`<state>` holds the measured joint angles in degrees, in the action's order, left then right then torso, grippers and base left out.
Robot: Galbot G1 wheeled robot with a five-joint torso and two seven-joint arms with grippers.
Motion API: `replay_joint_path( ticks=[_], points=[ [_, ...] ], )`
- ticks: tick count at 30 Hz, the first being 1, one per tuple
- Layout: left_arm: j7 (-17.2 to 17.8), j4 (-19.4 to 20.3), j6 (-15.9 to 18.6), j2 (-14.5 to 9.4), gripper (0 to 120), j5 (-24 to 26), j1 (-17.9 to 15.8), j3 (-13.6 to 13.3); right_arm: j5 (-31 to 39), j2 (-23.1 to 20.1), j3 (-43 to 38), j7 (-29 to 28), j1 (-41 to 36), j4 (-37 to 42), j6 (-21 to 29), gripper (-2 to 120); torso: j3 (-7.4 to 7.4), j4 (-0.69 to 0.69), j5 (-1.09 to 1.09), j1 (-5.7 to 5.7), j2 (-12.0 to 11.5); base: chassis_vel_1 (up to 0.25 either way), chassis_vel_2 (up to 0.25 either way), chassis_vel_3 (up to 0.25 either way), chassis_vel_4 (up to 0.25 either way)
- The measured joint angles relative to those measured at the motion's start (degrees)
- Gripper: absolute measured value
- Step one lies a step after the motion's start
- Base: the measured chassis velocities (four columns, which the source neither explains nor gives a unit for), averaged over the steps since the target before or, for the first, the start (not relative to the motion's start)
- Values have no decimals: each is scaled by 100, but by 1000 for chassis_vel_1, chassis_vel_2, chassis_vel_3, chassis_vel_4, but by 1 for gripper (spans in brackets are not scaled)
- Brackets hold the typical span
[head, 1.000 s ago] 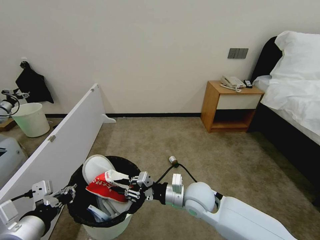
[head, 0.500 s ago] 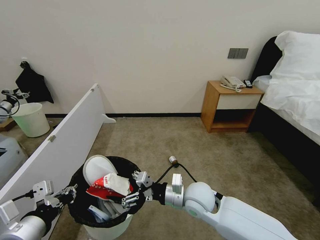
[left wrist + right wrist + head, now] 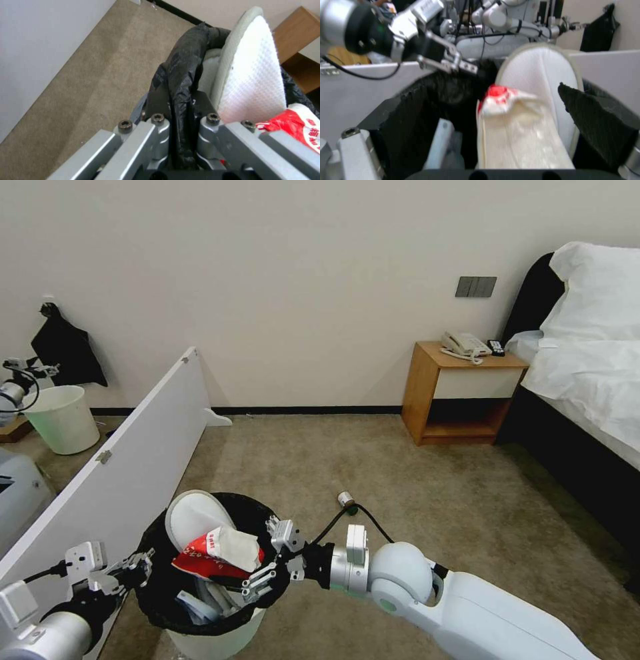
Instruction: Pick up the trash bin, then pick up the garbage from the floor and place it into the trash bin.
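— At the bin's near rim, what is the left hand (image 3: 137, 569) doing?
— It is clamped on the black bag folded over the rim of the trash bin (image 3: 207, 640); the left wrist view shows the liner pinched between its fingers (image 3: 159, 105).
— And the right hand (image 3: 265, 557)?
— Spread wide over the bin's mouth, gripping nothing — the red-white packet (image 3: 217, 553) lies loose just beside its fingers, resting against a white slipper (image 3: 193, 513) that stands upright inside the bin.
— Where is the bin?
— Over the carpet (image 3: 400, 480), beside a white panel (image 3: 127, 460).
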<state>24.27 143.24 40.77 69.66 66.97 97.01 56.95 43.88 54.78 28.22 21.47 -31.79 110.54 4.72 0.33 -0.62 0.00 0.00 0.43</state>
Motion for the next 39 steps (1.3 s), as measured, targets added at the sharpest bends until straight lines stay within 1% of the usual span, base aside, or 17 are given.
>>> replay_joint_path(
  ticks=[5, 13, 18, 19, 21, 22, 24, 25, 27, 28, 30, 31, 32, 33, 34, 36, 39],
  points=[
    [5, 0, 0, 16, 5, -12, 18, 5, 148, -51, -176, 44, -10, 186, -25, 100, 0, 0, 0, 0, 0, 0, 0, 0, 0],
    [12, 0, 0, 58, 5, -53, 52, 11, 361, -81, -956, 13, -178, 547, -149, 100, 0, 0, 0, 0, 0, 0, 0, 0, 0],
    [10, 0, 1, 94, 5, -65, 83, 55, 219, -161, -1963, -415, -440, 644, -314, 100, 0, 1, 1, 0, 0, 0, 0, 0, 0],
    [10, 0, 1, 94, 5, -65, 83, 55, 219, -161, -1963, -415, -440, 644, -314, 100, 0, 1, 1, 0, 0, 0, 0, 0, 0],
    [6, 0, 1, 112, 5, -66, 62, 65, 154, -257, -2495, -701, -717, 748, -307, 100, 0, 2, 0, 0, 0, 0, 0, 0, 0],
    [6, 0, 1, 112, 5, -66, 62, 65, 154, -257, -2495, -701, -717, 748, -307, 100, 0, 2, 0, 0, 0, 0, 0, 0, 0],
    [-4, 0, 1, 136, 5, -92, 21, 61, 88, -382, -3453, -1148, -1543, 1016, -193, 100, 0, 0, 2, 0, 0, 0, 0, 0, 0],
    [-4, 0, 1, 136, 5, -92, 21, 61, 88, -382, -3453, -1148, -1543, 1016, -193, 100, 0, 0, 2, 0, 0, 0, 0, 0, 0],
    [-20, 0, 0, 138, 5, -107, 26, 46, -122, -488, -4262, -1375, -2440, 1215, -151, 100, -1, -4, 2, 0, 0, 0, 0, 0, 0],
    [-20, 0, 0, 138, 5, -107, 26, 46, -122, -488, -4262, -1375, -2440, 1215, -151, 100, -1, -4, 2, 0, 0, 0, 0, 0, 0],
    [-26, 0, 0, 132, 5, -108, -7, 51, -698, -456, -5087, -1815, -3604, 1428, -343, 100, -1, 0, 1, 0, 0, 0, 0, 0, 0],
    [-26, 0, 0, 132, 5, -108, -7, 51, -698, -456, -5087, -1815, -3604, 1428, -343, 100, -1, 0, 1, 0, 0, 0, 0, 0, 0],
    [-27, 0, -1, 130, 5, -108, -20, 60, -942, -400, -5342, -1915, -4024, 1496, -401, 100, -1, -1, 1, 0, 0, 0, 0, 0, 0],
    [-28, 0, -3, 120, 5, -105, -23, 63, -1316, -273, -5670, -2089, -4596, 1574, -650, 100, -1, -3, 2, 0, 0, 0, 0, 0, 0],
    [-28, 0, -3, 120, 5, -105, -23, 63, -1316, -273, -5670, -2089, -4596, 1574, -650, 100, -1, -3, 2, 0, 0, 0, 0, 0, 0],
    [-38, 0, -3, 101, 5, -103, 0, 31, -1742, 67, -6216, -2310, -5436, 1699, -1034, 100, -1, 0, 1, 0, 0, 0, 0, 0, 0],
    [-39, 0, -3, 95, 5, -103, -1, 26, -1841, 277, -6514, -2311, -5822, 1775, -1099, 100, -1, 1, -1, -1, 0, 0, 0, 0, 0]
  ],
)
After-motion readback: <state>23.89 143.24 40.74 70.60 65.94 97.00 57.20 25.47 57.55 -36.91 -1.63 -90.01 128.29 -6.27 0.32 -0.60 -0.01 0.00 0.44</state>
